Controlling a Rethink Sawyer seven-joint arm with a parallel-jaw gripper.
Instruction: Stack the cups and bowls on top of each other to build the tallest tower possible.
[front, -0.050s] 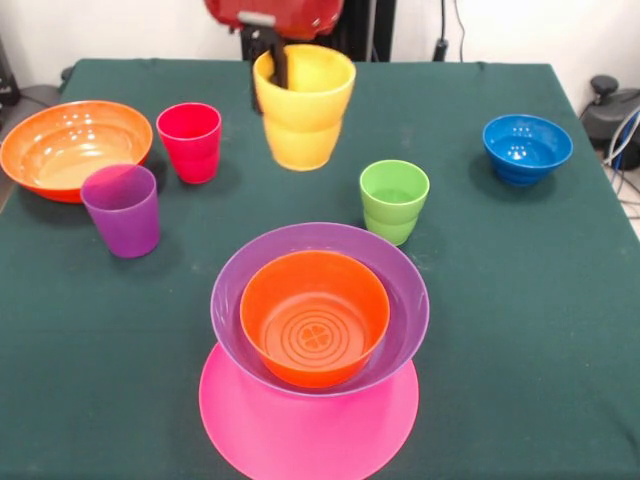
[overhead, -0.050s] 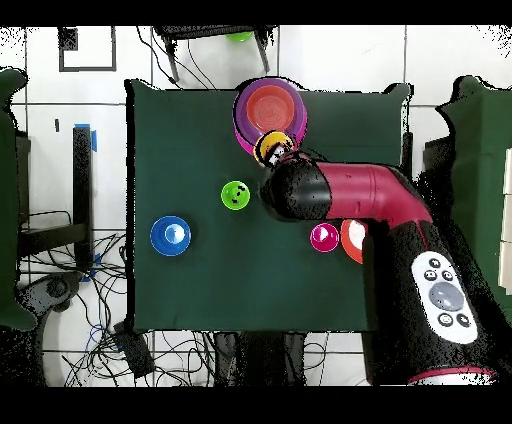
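My fingers: my gripper (front, -0.050s: 274, 62) is pinching the rim of the yellow cup (front, -0.050s: 303, 105), one dark finger inside the wall, the other behind it; the cup looks lifted clear of the cloth.
Grip risk: a hold on one side of the rim lets the cup hang tilted; I judge a quick swing could twist it out of my fingers.
Just beside my fingers: the red cup (front, -0.050s: 190, 141) stands to one side and the light green cup (front, -0.050s: 393, 199) to the other; a low carry could clip either.
Further out: the purple cup (front, -0.050s: 122, 209) and large orange bowl (front, -0.050s: 68, 147) lie beyond the red cup, the small blue bowl (front, -0.050s: 527, 148) well apart on the other side.
Also near my fingers: the tower (front, -0.050s: 317, 340), a pink bowl upturned, a purple bowl on it, a small orange bowl nested inside.
Placement risk: that nest looks rounded and slick; an off-centre cup could slide or tip.
Path: the light green cup stands nearest my line there.
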